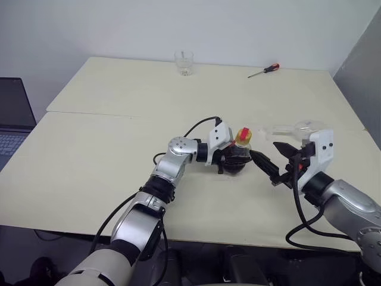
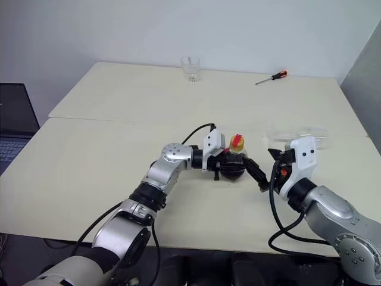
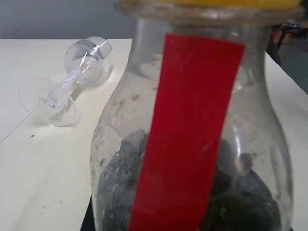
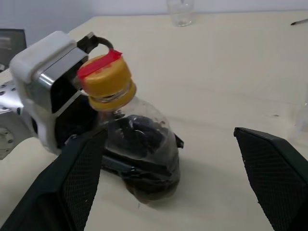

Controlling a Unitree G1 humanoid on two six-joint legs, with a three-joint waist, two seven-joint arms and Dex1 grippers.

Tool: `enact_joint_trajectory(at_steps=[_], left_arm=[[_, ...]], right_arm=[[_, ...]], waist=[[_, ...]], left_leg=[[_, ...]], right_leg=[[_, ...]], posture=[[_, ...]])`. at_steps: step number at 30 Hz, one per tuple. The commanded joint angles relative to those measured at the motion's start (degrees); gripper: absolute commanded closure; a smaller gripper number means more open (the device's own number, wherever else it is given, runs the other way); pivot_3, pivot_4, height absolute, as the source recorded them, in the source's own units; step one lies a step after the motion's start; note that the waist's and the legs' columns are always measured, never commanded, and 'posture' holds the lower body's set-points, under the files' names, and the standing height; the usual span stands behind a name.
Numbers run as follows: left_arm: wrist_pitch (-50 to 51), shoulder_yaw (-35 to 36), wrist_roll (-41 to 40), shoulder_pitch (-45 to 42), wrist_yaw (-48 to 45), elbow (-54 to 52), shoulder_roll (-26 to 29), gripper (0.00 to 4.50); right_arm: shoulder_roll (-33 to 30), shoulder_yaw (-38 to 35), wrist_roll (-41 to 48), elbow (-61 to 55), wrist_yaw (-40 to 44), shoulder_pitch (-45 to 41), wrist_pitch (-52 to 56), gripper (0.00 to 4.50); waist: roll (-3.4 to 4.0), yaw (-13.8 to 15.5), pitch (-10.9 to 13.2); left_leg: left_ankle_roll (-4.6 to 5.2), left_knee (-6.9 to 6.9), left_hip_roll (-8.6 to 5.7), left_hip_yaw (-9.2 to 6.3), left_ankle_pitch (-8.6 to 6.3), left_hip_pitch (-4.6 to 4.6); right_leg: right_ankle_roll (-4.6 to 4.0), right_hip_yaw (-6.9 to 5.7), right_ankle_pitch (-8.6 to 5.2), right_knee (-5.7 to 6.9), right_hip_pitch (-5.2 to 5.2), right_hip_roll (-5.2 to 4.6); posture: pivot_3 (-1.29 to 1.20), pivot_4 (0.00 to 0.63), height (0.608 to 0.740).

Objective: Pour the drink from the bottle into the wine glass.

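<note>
Now the left gripper [image 1: 229, 159] is pinching the bottle [image 4: 139, 149] up off the table [image 1: 107, 155], cap still on. Right gripper [image 1: 275, 161] is spread wide w/ nothing in it, just beside. The wine glass [image 3: 67, 94] lies on its side nearby. Pouring now = drink [image 4: 144, 180] spills, bc the glass isn't standing.

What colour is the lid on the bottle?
The cap is yellow-orange with a red strip over it, best seen in the right wrist view.

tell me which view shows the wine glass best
The left wrist view: the wine glass lies on its side on the table, bowl, stem and foot all clear. The eye views show it faintly past the right gripper; the right wrist view catches an edge at most.
</note>
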Motion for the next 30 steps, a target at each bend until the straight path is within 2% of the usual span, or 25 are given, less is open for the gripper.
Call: enact_joint_trajectory(at_steps=[1, 17, 30], left_arm=[[-1.63, 1.02, -1.12, -1.62, -0.34, -0.85, -0.25, 3.24], [-1.89, 0.95, -1.1, -1.66, -0.36, -0.41, -0.43, 3.24], [-1.41, 0.91, -1.09, -1.32, -0.39, -1.48, -0.45, 3.24]], right_arm=[[-0.66, -0.27, 2.79, -2.28, -0.54, -2.88, -1.9, 0.0], [2.48, 8.93, -2.42, 2.15, -5.35, -11.18, -2.05, 0.0], [5.85, 10.4, -9.0, 6.49, -4.9, -15.71, -2.1, 0.0]], waist=[[0.0, -0.03, 0.0], [0.0, 0.07, 0.0], [0.0, 0.07, 0.0]], left_leg=[[0.0, 0.0, 0.0, 0.0, 0.0, 0.0], [0.0, 0.01, -0.01, 0.0, 0.0, 0.0], [0.0, 0.01, 0.0, 0.01, 0.0, 0.0]], right_leg=[[0.0, 0.0, 0.0, 0.0, 0.0, 0.0], [0.0, 0.0, 0.0, 0.0, 0.01, -0.01], [0.0, 0.01, 0.0, -0.01, 0.0, -0.01]], posture=[[0.0, 0.15, 0.74], [0.0, 0.15, 0.74], [0.0, 0.15, 0.74]])
